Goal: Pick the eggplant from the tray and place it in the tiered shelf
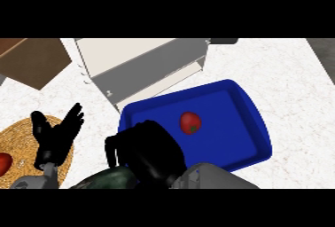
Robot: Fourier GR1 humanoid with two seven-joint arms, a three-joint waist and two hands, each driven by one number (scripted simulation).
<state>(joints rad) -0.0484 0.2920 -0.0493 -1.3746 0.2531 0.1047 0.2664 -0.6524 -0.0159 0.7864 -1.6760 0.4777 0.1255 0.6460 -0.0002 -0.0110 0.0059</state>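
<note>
Right hand (149, 148), black, sits at the near-left corner of the blue tray (243, 133), fingers curled downward over a dark green-purple object, apparently the eggplant (110, 179). That object shows just below and left of the hand, at the counter's near edge, outside the tray's rim. Contact between fingers and eggplant cannot be made out clearly; the hand covers much of it.

Left hand (57, 133) rests released near the counter's left edge, fingers straight and pointing up, above a round woven mat (20, 142). A red item (3, 162) lies on the mat at the left edge, only partly showing.

A red tomato with a green stem (189, 122) lies inside the tray, near its middle, apart from the right hand.

White and grey tiered shelf (141, 62) stands toward the far edge, just beyond the tray's far-left corner. Brown box occupies the far-left corner of the speckled white counter (288, 75).
</note>
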